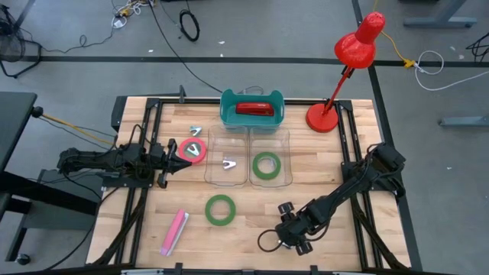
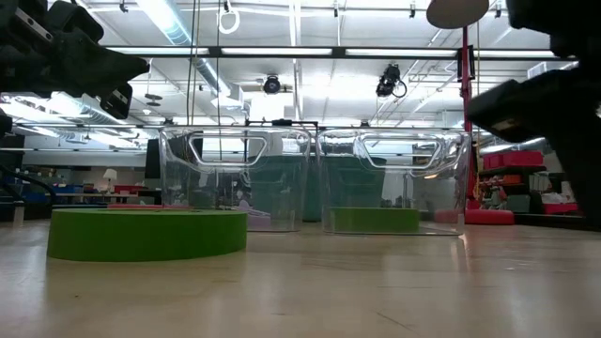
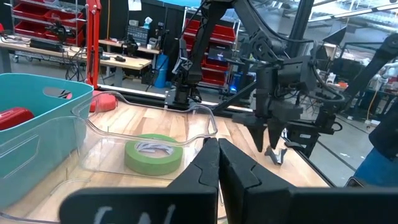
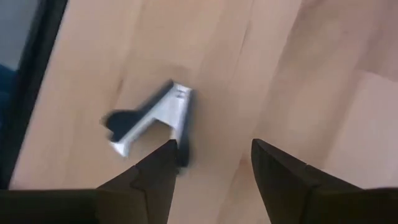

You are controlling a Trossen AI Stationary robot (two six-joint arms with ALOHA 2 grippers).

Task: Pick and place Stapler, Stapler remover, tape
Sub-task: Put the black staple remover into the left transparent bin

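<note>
A black and silver staple remover [image 4: 152, 121] lies on the wood near the table's front edge. My right gripper [image 4: 214, 165] hovers open just above it, pointing steeply down. The remover sits beside one finger [image 4: 158, 171], not between the two. From the left wrist view the same gripper [image 3: 267, 140] stands over the remover [image 3: 277, 155]. One green tape roll [image 1: 220, 209] lies flat on the table, another [image 1: 266, 165] lies in the right clear bin, and a red-pink roll [image 1: 193, 150] lies by my left gripper [image 1: 170, 162]. That gripper is shut and level at the left.
Two clear bins [image 1: 248, 156] stand mid-table; the left one holds a second staple remover [image 1: 228, 163]. A teal bin [image 1: 252, 109] behind them holds a red stapler. A pink stapler [image 1: 174, 231] lies front left and a red desk lamp [image 1: 336, 84] stands at the back right.
</note>
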